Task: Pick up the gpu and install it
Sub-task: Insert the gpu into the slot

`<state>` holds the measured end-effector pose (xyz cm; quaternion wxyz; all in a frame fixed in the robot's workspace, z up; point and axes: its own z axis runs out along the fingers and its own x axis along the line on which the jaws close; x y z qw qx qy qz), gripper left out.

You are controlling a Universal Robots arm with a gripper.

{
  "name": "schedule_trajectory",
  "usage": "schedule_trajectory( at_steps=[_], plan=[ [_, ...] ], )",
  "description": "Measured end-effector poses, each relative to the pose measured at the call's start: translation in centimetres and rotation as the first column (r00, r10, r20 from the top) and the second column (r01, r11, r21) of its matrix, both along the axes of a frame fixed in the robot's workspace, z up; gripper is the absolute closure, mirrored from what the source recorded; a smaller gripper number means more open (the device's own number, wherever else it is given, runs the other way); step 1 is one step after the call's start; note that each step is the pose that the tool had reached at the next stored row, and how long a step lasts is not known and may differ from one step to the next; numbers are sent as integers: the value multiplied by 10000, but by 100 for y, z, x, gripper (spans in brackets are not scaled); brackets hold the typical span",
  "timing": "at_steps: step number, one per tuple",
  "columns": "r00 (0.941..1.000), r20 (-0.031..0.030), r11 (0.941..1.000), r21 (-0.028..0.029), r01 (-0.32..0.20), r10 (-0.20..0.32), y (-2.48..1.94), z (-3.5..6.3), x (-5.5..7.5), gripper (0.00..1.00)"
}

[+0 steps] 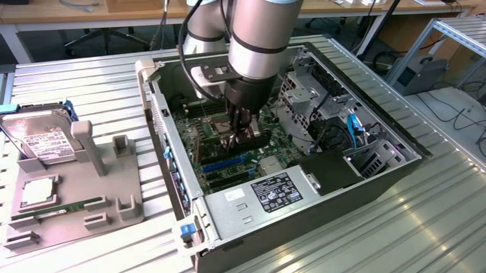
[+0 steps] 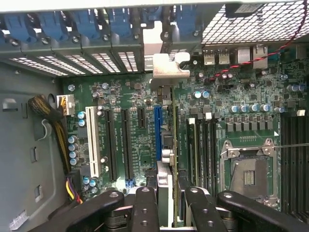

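My gripper [image 1: 240,135] reaches down into the open computer case [image 1: 163,114], low over the green motherboard [image 2: 140,159]. In the wrist view the gripper [image 2: 169,200] is shut on the gpu [image 2: 164,181], a thin card seen edge-on between the two black fingers [image 2: 145,203]. The card runs lengthwise just beside the blue expansion slot [image 2: 157,128]. Its silvery end bracket [image 2: 166,65] reaches the row of rear slot openings in the case wall. In the exterior view the gpu [image 1: 255,140] shows as a dark block under the fingers. I cannot tell whether the card's edge touches a slot.
Black and white slots [image 2: 91,140] lie beside the blue one, with the CPU socket [image 2: 248,174] on the other side. A yellow-black cable bundle [image 2: 53,118] sits near the case wall. Outside the case, a grey holder [image 1: 114,205] carries a hard drive [image 1: 45,145] and a green memory stick [image 1: 68,206].
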<state>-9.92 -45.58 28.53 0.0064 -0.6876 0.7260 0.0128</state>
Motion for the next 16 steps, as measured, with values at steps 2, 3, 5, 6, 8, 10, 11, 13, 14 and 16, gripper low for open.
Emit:
schedule_trajectory(
  at_steps=[2,3,5,6,8,10,11,13,14,16],
  plan=[
    [10000,0,10000,-1,2,-2,-8,-1,-1,73],
    [10000,0,10000,-3,1,-1,-11,-2,-5,73],
    [10000,0,10000,-9,1,-1,-13,-23,-48,73],
    [10000,-1,10000,-18,1,-1,-13,-31,-61,73],
    [10000,-1,10000,-40,0,0,-13,-54,-100,73],
    [10000,0,10000,-71,1,-1,-14,-71,-133,73],
    [10000,-2,10000,-79,0,0,-20,-76,-138,73],
    [10000,0,10000,-82,0,0,-40,-85,-143,73],
    [10000,0,10000,-92,2,-2,-55,-91,-148,73],
    [10000,0,9999,-159,1,-1,-59,-120,-192,73]
  ],
)
